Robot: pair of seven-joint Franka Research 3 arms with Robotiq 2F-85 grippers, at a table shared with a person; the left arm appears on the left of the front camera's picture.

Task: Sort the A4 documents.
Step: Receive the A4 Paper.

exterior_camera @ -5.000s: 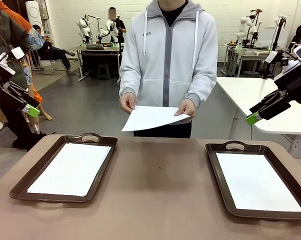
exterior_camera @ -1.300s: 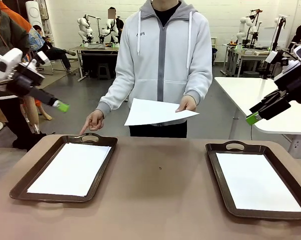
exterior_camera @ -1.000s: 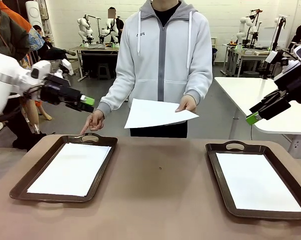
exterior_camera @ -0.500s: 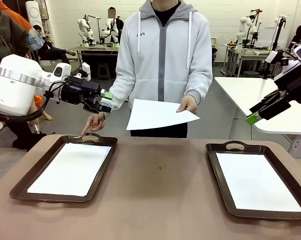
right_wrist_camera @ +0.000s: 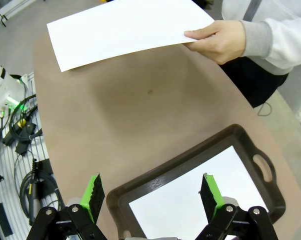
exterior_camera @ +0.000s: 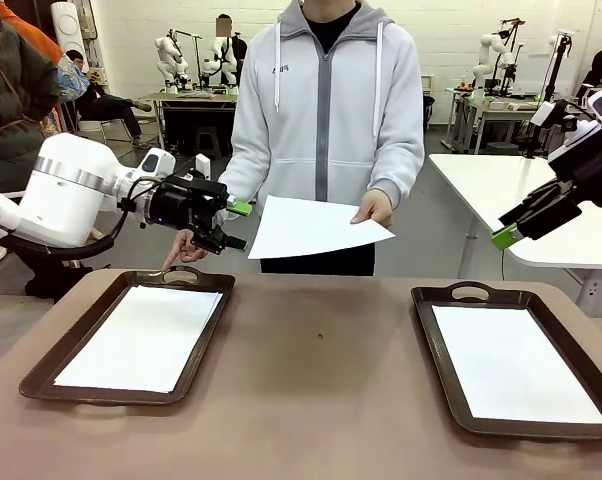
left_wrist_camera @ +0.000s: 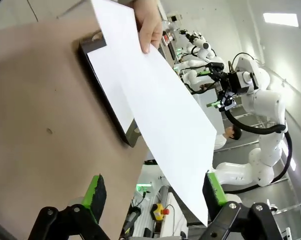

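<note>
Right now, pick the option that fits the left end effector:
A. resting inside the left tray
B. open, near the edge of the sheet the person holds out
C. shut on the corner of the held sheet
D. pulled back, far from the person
B: the left end effector is open, its green pads apart, close to the edge of the sheet that the person's hand holds above the table.
</note>
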